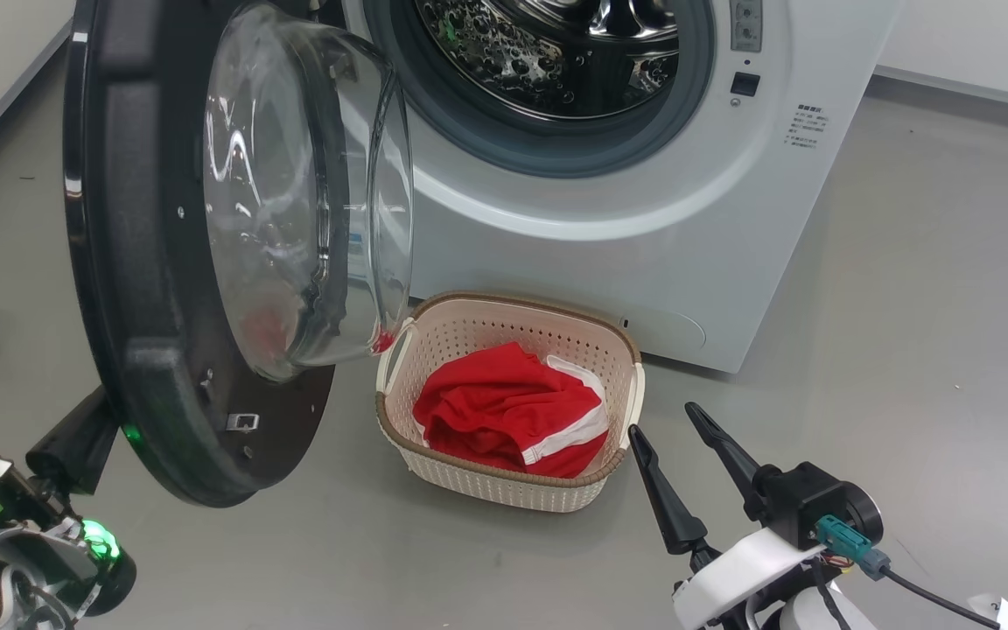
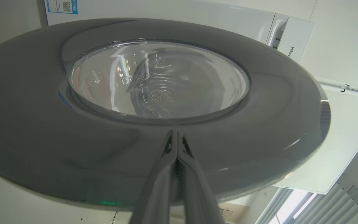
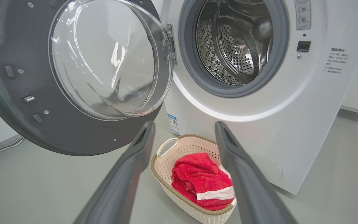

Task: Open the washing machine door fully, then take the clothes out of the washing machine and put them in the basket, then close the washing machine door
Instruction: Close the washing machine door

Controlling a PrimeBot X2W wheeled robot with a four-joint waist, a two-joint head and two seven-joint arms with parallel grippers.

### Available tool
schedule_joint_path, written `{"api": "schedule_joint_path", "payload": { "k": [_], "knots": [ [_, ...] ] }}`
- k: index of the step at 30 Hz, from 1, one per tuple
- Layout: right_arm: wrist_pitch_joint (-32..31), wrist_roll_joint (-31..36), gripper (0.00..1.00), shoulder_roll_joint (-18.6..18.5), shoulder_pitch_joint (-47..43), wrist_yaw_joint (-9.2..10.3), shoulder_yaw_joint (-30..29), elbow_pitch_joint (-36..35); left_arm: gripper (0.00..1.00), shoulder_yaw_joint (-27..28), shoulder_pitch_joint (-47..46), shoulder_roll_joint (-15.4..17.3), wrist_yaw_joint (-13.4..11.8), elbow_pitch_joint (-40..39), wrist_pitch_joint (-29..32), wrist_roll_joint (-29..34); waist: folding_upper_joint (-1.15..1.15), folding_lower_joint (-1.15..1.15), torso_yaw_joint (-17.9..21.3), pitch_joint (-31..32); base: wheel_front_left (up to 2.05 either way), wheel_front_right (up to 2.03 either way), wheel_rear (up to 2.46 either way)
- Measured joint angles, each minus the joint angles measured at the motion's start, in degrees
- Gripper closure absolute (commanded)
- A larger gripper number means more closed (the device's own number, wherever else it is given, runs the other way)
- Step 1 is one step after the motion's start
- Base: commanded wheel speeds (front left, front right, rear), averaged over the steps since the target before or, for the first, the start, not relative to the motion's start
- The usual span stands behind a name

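Left pincer (image 2: 176, 134): shut, empty, tips at the door's (image 1: 141, 262) outer face, lower left. Right pincer (image 1: 661, 418): wide open, empty, lower right, just beside the basket (image 1: 513, 303). Clothes (image 1: 504, 411): in the basket, centre, before the washer (image 1: 626, 210); door stands open, upper left.

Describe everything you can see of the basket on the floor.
The basket is a small cream plastic tub, rounded-rectangular, its walls perforated with small holes, with a brown woven-look rim and a loop handle at each end. It stands upright on the grey floor just in front of the washing machine, beside the open door. Red clothes with white trim lie bundled inside.
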State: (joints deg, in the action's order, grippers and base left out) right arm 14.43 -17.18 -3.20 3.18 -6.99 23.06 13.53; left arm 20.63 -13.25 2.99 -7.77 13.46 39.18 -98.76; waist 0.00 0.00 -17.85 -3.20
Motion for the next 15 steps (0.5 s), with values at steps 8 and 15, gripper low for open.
{"api": "schedule_joint_path", "payload": {
  "k": [8,15],
  "knots": [
    [0.00,0.01,0.00,0.00,0.18,0.00,-0.31,0.01,1.00,-2.56,0.40,-0.05,0.00,-2.33,2.88,-1.07,0.00,0.00,0.72,0.03,0.00,0.00,0.00],
    [0.00,0.02,0.00,0.00,0.45,0.00,-0.13,0.45,1.00,-3.26,2.01,-0.10,0.00,-3.71,3.74,-3.21,0.00,0.00,2.07,0.22,0.00,0.00,0.00]
  ]
}}
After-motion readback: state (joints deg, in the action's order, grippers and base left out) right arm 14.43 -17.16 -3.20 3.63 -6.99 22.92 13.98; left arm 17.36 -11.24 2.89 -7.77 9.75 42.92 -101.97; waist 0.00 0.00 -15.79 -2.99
